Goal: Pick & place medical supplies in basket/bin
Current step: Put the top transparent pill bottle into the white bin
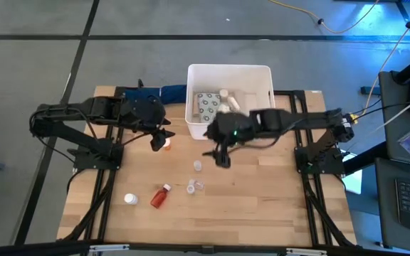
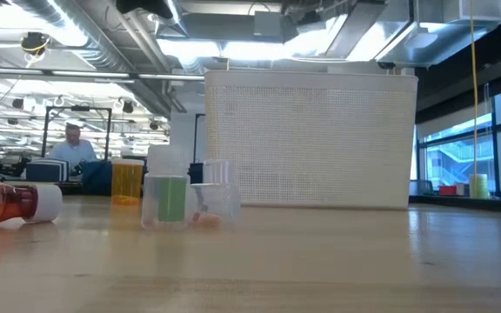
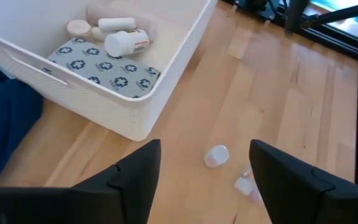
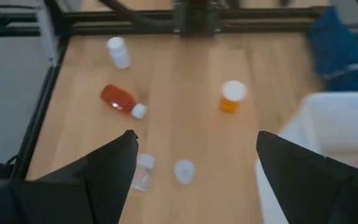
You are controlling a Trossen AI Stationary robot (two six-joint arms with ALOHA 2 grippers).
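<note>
- Looking straight down, the tall-sided white plastic tub (image 1: 230, 75) sits at the far middle of the wooden table (image 1: 262, 206), holding a flat grey dotted packet (image 1: 207, 105) and some white bottles (image 1: 226, 99).
- From above, the right gripper (image 1: 221, 158) hangs over the table just in front of the tub, and the left gripper (image 1: 158, 139) hovers by the tub's left front corner, next to an orange pill bottle with a white cap (image 1: 166, 144).
- Only the wrist views show the finger gaps: the left gripper's 2 fingers (image 3: 132, 180) stand wide apart with nothing between them, and the right gripper's fingers (image 4: 107, 165) are likewise spread and empty.
- The right wrist view lays out what remains on the table: a red bottle lying on its side (image 4: 122, 101), a small white bottle (image 4: 117, 52), the orange pill bottle and 2 tiny clear cups (image 4: 183, 170).
- The left wrist view looks into the tub, with a labelled white bottle (image 3: 127, 43) lying on the packet.
- At table height no gripper shows; the red bottle, clear cups and tub wall (image 2: 311, 139) do, with a seated person (image 2: 72, 149) far behind.
- A dark blue cloth bundle (image 1: 164, 93) lies left of the tub.
</note>
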